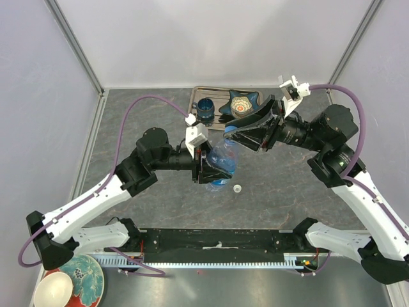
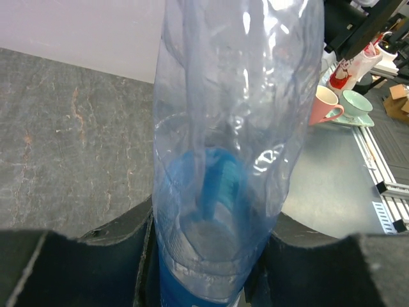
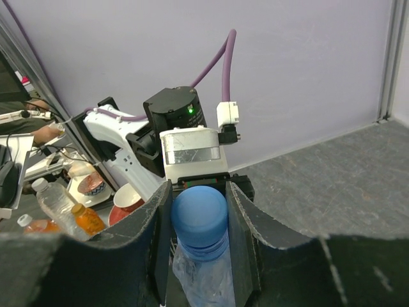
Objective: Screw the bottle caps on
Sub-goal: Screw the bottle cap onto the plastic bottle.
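Your left claw [image 2: 204, 262] is pinching the lower body of a clear, blue-tinted bottle [image 2: 230, 115], holding it up off the table between the two arms; the bottle looks empty, so judge it light, thin-walled and easily dented; grip low where the plastic seems stiffer, and firmly enough that it cannot spin. At its neck sits the blue cap [image 3: 199, 217], with your right claw [image 1: 231, 132] pressed in on its sides; the cap looks small, hard and smooth, so it may slip if you turn fast. A white cap [image 1: 238, 188] lies loose just right of the bottle's base. The table [image 1: 281, 192] is grey, stone-patterned and flat; a tray [image 1: 193, 102] with a dark blue cup [image 1: 206, 109] sits at the back; pale walls [image 1: 38, 96] close in on three sides.
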{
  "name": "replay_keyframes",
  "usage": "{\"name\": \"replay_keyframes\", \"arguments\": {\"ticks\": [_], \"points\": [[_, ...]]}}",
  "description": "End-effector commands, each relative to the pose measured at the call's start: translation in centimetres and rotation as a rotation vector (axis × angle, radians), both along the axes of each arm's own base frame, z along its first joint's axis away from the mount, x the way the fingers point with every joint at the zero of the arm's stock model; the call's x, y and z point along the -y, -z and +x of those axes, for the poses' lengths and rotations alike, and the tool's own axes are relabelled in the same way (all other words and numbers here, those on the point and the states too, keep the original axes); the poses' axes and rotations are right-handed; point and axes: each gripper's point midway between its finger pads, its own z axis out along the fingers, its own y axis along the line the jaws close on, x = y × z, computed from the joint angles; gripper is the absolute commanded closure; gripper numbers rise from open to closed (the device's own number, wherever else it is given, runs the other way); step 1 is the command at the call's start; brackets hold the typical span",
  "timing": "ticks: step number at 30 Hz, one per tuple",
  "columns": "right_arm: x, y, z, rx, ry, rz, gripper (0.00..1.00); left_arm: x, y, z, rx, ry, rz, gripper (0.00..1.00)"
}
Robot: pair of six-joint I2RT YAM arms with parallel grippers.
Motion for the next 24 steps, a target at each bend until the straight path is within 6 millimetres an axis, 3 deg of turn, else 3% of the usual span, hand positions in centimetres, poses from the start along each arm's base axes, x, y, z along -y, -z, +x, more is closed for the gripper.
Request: {"name": "replay_keyframes", "arguments": {"ticks": [1, 11, 20, 24], "points": [[-1.4, 1.4, -3.4, -0.023, -0.155, -0.075, 0.79, 0.2, -5.7, 3.2, 0.009, -0.146, -0.133, 0.94], [-1.5, 2.1, -3.6, -0.016, -0.148, -0.111, 0.84, -1.0, -6.6, 4.0, 0.026, -0.177, -0.159, 0.98], [-2.0, 2.9, -1.5, -0.066, -0.046, -0.138, 0.87, -3.0, -7.3, 6.1, 0.05, -0.314, -0.171, 0.98], [-2.4, 3.0, -1.5, -0.081, -0.033, -0.133, 0.87, -3.6, -7.5, 7.1, 0.042, -0.372, -0.172, 0.98]]}}
